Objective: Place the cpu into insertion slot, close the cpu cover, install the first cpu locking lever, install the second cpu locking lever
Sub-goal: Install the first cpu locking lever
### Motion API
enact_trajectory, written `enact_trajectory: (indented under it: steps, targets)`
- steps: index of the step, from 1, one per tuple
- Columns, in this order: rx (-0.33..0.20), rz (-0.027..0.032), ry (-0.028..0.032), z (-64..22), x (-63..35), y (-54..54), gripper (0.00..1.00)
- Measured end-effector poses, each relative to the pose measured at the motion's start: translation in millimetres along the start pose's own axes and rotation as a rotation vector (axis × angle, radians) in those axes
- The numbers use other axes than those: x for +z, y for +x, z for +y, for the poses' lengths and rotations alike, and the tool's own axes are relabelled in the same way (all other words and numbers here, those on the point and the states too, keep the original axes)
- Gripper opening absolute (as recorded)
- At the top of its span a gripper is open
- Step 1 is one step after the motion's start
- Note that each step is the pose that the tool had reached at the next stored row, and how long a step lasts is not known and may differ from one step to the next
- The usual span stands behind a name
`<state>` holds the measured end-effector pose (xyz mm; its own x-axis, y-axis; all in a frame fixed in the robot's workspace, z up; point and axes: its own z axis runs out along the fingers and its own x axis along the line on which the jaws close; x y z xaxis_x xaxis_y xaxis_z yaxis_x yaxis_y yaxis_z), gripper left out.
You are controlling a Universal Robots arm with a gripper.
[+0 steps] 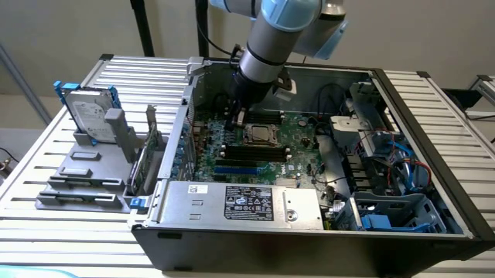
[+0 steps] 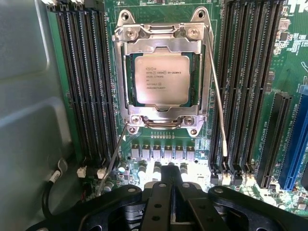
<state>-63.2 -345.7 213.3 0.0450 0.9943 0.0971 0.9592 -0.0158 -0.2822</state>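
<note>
Wrist view: shiny silver square cpu (image 2: 161,79) seated under the silvery windowed cpu cover (image 2: 159,42), wire levers (image 2: 216,96) flanking it; exterior view: dark clenched gripper (image 1: 236,123) just beside that cover.

The cpu (image 2: 161,79) shows satin silver metal, the cpu cover (image 2: 162,37) shiny bare metal, the memory slots (image 2: 86,72) matt black plastic.

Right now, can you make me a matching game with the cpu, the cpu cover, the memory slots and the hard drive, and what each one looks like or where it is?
1 cpu
2 cpu cover
3 memory slots
4 hard drive

A long and black, on both sides of the cpu
B silver face up, with writing printed on it
C standing in the grey rack
D silvery frame lying around the cpu's edges

Pairs: 1-B, 2-D, 3-A, 4-C
</note>
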Motion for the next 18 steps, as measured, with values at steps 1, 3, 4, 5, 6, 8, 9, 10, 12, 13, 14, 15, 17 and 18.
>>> enact_trajectory:
  steps: [1,3,4,5,6,8,9,10,12,13,14,15,17,18]
  targets:
    - [0.000,0.0019,0.0000,-0.3,-0.1,-1.1,0.11]
    - [0.000,0.0045,0.0000,-2.1,-0.4,-2.9,0.11]
    - [0.000,0.0053,0.0001,-3.3,-1.2,-3.5,0.11]
    - [0.001,0.0062,0.0001,-4.6,-2.2,-3.8,0.11]
    - [0.001,0.0078,0.0004,-5.7,-3.7,-4.0,0.11]
    - [0.002,0.0131,0.0011,-7.6,-6.5,-4.2,0.11]
    - [0.002,0.0179,0.0016,-8.6,-7.8,-4.3,0.11]
    - [0.003,0.0232,0.0017,-9.5,-8.9,-4.2,0.11]
    - [0.007,0.0367,0.0017,-10.8,-10.9,-4.1,0.11]
    - [0.010,0.0426,0.0016,-11.3,-11.7,-4.0,0.11]
    - [0.014,0.0481,0.0013,-11.8,-12.4,-3.9,0.11]
    - [0.020,0.0528,0.0008,-12.1,-13.0,-3.9,0.11]
    - [0.034,0.0617,-0.0005,-12.5,-14.0,-3.8,0.11]
    - [0.042,0.0660,-0.0013,-12.6,-14.6,-3.8,0.11]
